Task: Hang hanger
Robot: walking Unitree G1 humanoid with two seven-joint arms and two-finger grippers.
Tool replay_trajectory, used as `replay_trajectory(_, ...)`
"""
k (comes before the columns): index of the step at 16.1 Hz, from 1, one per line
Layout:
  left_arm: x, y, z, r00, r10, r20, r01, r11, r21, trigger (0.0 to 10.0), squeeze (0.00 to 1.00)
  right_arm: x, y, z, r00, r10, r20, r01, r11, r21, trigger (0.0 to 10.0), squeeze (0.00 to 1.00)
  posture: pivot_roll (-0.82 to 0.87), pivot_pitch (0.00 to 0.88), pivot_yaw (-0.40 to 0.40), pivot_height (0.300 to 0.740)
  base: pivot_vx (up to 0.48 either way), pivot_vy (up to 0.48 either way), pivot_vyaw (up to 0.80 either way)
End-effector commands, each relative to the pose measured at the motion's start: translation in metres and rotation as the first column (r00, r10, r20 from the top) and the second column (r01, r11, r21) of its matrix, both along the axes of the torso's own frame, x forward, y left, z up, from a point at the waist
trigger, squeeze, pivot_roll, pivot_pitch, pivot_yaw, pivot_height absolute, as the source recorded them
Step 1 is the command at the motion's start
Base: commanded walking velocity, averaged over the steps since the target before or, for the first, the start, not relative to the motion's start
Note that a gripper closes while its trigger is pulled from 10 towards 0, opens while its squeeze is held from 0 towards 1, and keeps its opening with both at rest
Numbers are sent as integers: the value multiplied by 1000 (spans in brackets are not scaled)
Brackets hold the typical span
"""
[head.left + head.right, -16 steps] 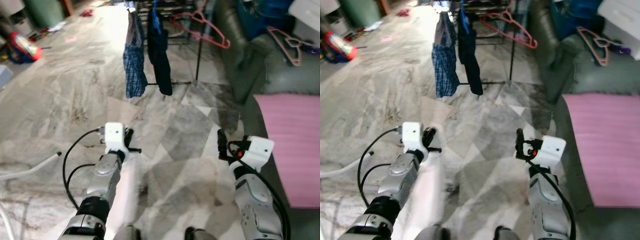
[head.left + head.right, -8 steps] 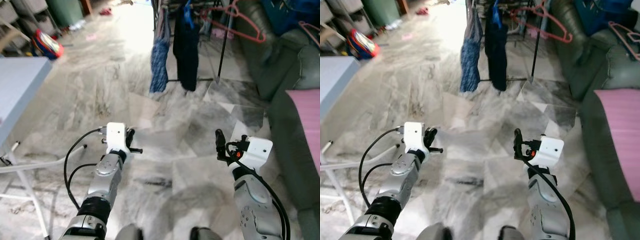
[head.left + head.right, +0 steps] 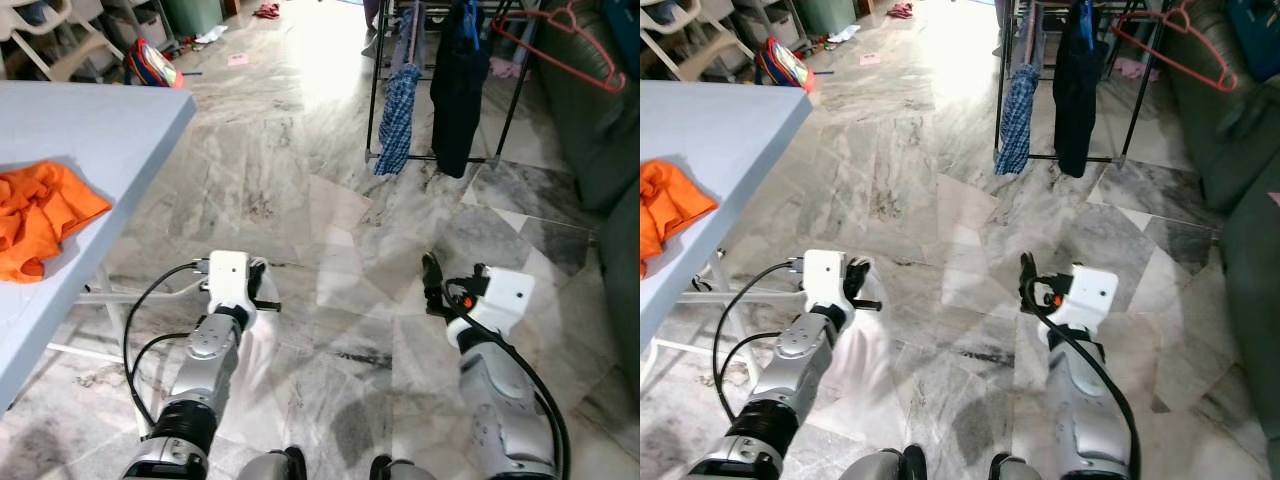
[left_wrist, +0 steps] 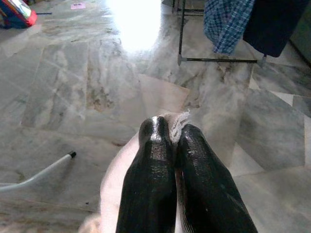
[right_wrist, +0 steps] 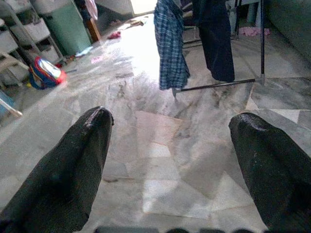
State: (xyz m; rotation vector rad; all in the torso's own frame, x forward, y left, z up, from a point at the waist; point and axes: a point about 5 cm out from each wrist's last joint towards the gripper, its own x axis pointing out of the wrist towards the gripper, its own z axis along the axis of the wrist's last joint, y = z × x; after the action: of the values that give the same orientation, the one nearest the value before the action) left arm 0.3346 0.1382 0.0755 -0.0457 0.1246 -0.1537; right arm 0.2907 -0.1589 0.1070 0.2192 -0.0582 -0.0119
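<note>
I see the marble floor (image 3: 250,170) ahead, a counter (image 3: 80,130) at ten o'clock carrying an orange cloth (image 3: 40,215). The drying rack (image 3: 440,90) stands at one o'clock, a red hanger (image 3: 560,45) beside it. My left gripper (image 4: 170,141) jaws clench a pale cloth (image 4: 114,184); my right gripper (image 5: 170,131) jaws stand released.

Everything is pointing to a lived-in home: clothes are hanging on a black drying rack (image 3: 440,60) over a marble floor (image 3: 280,170), with a dark green sofa (image 3: 590,110) sitting beside it and shelving (image 3: 90,25) standing behind.
</note>
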Motion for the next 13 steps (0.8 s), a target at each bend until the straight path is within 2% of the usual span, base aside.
replay_trajectory(1, -1, 1, 0, 1000, -13, 12, 13, 1000, -3, 10000, 0, -1, 0, -2, 1000, 1, -6, -1, 1000, -7, 10000, 0, 36, 193, 62, 740, 0, 0, 0)
replay_trajectory(6, 0, -4, 3, 999, -40, 31, 40, 999, -20, 10000, 0, 1, 0, 0, 1000, 7, 2, -7, 1000, -20, 10000, 0, 30, 192, 61, 740, 0, 0, 0)
replay_trajectory(9, -1, -11, 3, 996, -76, 42, 77, 996, -36, 10000, 0, 1, 3, 4, 1000, 20, 23, -17, 995, -100, 10000, 0, 26, 195, 60, 740, 0, 0, 0)
replay_trajectory(13, -2, -19, 6, 993, -101, 68, 104, 994, -40, 10000, 0, 2, 3, 6, 999, 23, 34, -18, 991, -133, 10000, 0, 28, 203, 54, 740, 286, 0, 0)
